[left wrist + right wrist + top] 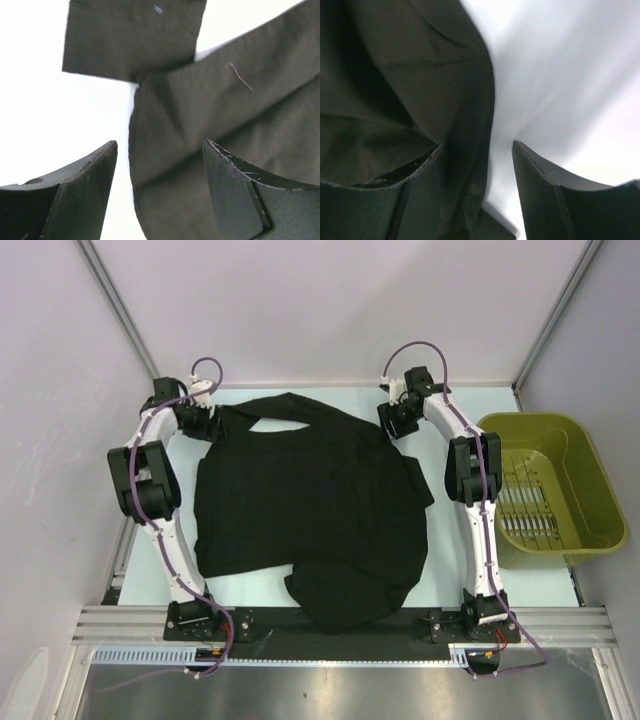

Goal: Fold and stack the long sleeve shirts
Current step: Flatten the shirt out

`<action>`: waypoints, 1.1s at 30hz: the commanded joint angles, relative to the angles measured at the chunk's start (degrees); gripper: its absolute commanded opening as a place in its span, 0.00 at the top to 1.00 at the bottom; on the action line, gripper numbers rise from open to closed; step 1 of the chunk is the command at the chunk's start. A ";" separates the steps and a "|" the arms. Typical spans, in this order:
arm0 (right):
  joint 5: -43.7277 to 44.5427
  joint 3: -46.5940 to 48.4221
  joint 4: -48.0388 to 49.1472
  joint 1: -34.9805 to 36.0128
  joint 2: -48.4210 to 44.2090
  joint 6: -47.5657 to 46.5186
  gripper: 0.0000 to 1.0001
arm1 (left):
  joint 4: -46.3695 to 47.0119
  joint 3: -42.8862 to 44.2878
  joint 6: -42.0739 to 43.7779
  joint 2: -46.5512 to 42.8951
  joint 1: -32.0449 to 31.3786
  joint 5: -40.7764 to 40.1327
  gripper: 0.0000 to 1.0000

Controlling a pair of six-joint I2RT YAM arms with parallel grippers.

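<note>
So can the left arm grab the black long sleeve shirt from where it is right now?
Probably yes. The left tool is open right over the edge of the black long sleeve shirt, with the cloth a little below its jaws and nothing in the way.

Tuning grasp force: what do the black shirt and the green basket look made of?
Black shirt: soft matte cloth, knit or woven unclear. It lies limp, with folds and creases. Green basket: probably rigid moulded plastic with a slight sheen. It has smooth rounded walls and a slotted floor.
</note>
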 commanded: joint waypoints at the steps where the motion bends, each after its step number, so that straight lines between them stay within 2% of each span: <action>1: 1.68 -3.08 -1.79 -0.46 -0.71 -1.40 0.41 | -3.13 5.34 -1.14 3.42 -1.35 2.69 0.25; 4: -0.07 -4.13 -3.80 -0.37 -0.71 -1.58 0.42 | -3.83 5.69 -0.79 4.13 -2.75 1.20 0.25; 7: -2.88 -6.85 -4.86 -0.11 -1.94 -2.28 0.51 | -5.06 6.75 -1.23 5.53 -3.55 1.10 0.28; 8: -3.67 -7.38 -5.30 -0.02 -2.20 -2.81 0.67 | -5.50 7.18 -1.32 6.06 -3.72 1.10 0.35; 9: -3.86 -7.74 -6.26 0.07 -2.47 -2.99 0.78 | -6.46 7.45 -1.14 6.32 -3.90 1.10 0.41; 10: -3.51 -7.83 -6.88 -0.11 -2.64 -2.99 0.94 | -7.08 7.62 -0.88 6.50 -3.99 0.67 0.49; 11: -3.16 -7.91 -7.67 -0.19 -2.90 -2.82 1.00 | -7.69 8.06 -0.70 6.50 -4.08 0.40 0.56; 12: -2.81 -9.22 -8.46 -0.63 -3.52 -2.55 1.00 | -8.66 7.81 -0.44 6.24 -3.82 0.05 0.67; 13: -1.76 -10.36 -8.56 -0.90 -5.26 -1.85 1.00 | -9.10 7.45 -0.09 5.89 -3.73 -0.30 0.73; 15: 0.18 -14.14 -6.29 -1.07 -8.43 -0.88 1.00 | -10.24 5.61 0.61 3.97 -3.03 0.05 0.90; 17: 2.82 -19.85 -4.87 -0.64 -13.00 0.43 1.00 | -10.07 2.45 0.88 2.20 -2.50 -0.39 1.00; 20: 3.52 -23.99 -4.60 1.56 -16.69 -0.17 1.00 | -9.72 -0.54 1.94 -0.61 -1.27 -1.35 1.00; 22: 2.91 -22.96 -6.79 3.22 -17.14 -1.49 0.94 | -9.63 -0.98 1.94 -1.67 -0.30 -1.44 1.00; 23: 2.65 -21.64 -7.23 3.23 -16.80 -2.02 0.73 | -9.72 -0.90 2.02 -1.93 -0.04 -1.01 1.00; 25: 1.34 -18.65 -7.59 2.62 -16.10 -2.37 0.52 | -9.63 -0.72 2.99 -2.98 0.14 0.04 1.00; 26: 0.89 -13.59 -7.42 1.57 -15.22 -2.46 0.40 | -9.54 -0.72 3.25 -3.25 0.05 1.09 0.94; 27: 0.45 -10.67 -7.59 1.04 -12.86 -2.20 0.38 | -9.54 -0.64 3.43 -3.51 0.05 3.19 0.87; 28: -0.68 -6.64 -8.11 0.51 -11.01 -1.94 0.37 | -9.37 -0.46 3.26 -3.69 -0.03 4.08 0.81; 29: -1.74 -2.94 -8.81 -0.27 -9.17 -1.59 0.37 | -9.37 0.41 3.08 -3.61 -0.21 5.05 0.65; 30: -3.05 4.49 -9.69 -0.46 -5.32 -0.80 0.37 | -9.45 1.03 3.17 -3.08 -0.47 6.28 0.59; 33: -5.34 13.15 -8.04 -0.20 -0.81 0.70 0.38 | -9.54 4.45 2.29 -0.71 -2.14 4.89 0.42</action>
